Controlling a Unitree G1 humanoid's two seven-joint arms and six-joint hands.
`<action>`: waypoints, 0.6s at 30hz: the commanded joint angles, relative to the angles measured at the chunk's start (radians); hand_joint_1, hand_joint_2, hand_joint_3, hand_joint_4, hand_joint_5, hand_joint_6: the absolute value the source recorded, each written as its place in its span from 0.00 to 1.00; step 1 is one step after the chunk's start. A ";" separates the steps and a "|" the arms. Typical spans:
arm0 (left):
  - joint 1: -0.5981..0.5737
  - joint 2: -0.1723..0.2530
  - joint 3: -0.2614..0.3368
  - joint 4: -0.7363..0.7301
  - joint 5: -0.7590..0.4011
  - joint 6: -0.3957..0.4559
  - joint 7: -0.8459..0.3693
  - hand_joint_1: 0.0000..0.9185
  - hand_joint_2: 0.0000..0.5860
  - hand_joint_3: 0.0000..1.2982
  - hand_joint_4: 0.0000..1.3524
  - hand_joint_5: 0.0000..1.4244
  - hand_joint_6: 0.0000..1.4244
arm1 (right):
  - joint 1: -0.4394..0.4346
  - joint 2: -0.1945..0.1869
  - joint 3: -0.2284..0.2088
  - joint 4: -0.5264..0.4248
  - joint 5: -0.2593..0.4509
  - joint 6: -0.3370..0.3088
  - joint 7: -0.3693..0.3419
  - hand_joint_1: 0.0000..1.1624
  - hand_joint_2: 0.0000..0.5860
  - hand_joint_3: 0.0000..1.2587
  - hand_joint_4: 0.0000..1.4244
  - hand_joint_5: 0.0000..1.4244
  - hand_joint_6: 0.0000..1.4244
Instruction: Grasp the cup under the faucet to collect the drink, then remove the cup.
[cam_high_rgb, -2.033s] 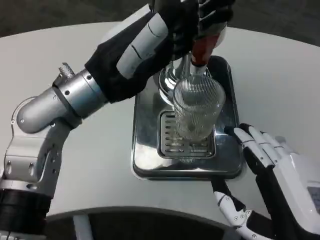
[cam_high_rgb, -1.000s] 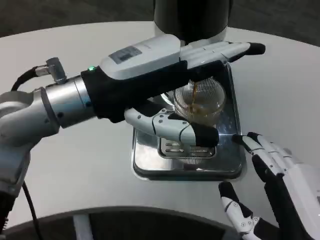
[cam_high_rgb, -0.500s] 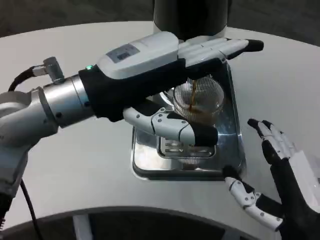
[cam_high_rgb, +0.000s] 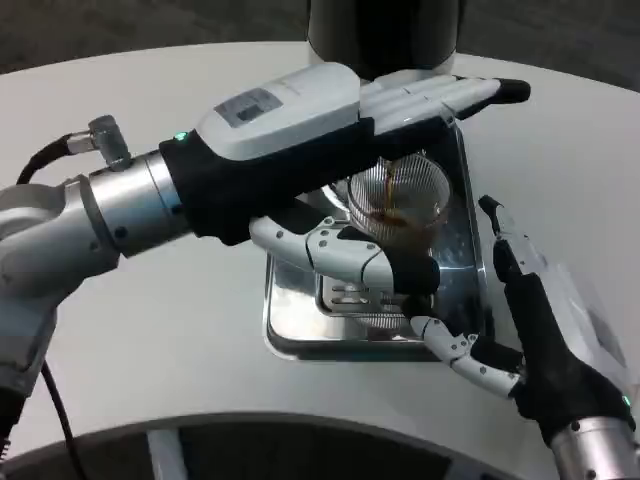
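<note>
Head view shows our left hand (cam_high_rgb: 340, 150) around the cup (cam_high_rgb: 400, 205) on the tray (cam_high_rgb: 290, 320) under the dispenser (cam_high_rgb: 385, 35); whether its fingers (cam_high_rgb: 350, 255) clamp the glass we cannot tell. Right hand (cam_high_rgb: 530, 320) moves in toward the cup, fingers apart. We should hold the cup upright, lift it over the tray rim, then draw it toward open bench (cam_high_rgb: 150, 350).
</note>
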 joint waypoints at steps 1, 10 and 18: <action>0.020 0.008 -0.018 0.008 0.003 -0.007 -0.005 0.00 0.18 0.00 0.00 0.02 0.00 | -0.037 -0.010 -0.008 0.072 0.068 -0.020 -0.053 0.52 0.42 0.00 0.00 0.00 0.00; 0.024 0.021 -0.013 0.005 0.006 -0.009 -0.006 0.00 0.19 0.00 0.00 0.02 0.01 | -0.140 -0.046 0.000 0.223 0.189 -0.091 -0.102 0.59 0.37 0.00 0.00 0.00 0.01; 0.034 0.030 -0.008 -0.005 0.000 -0.004 -0.006 0.00 0.19 0.00 0.00 0.02 0.01 | -0.238 -0.032 -0.005 0.365 0.273 -0.133 -0.163 0.60 0.36 0.00 0.00 0.00 0.01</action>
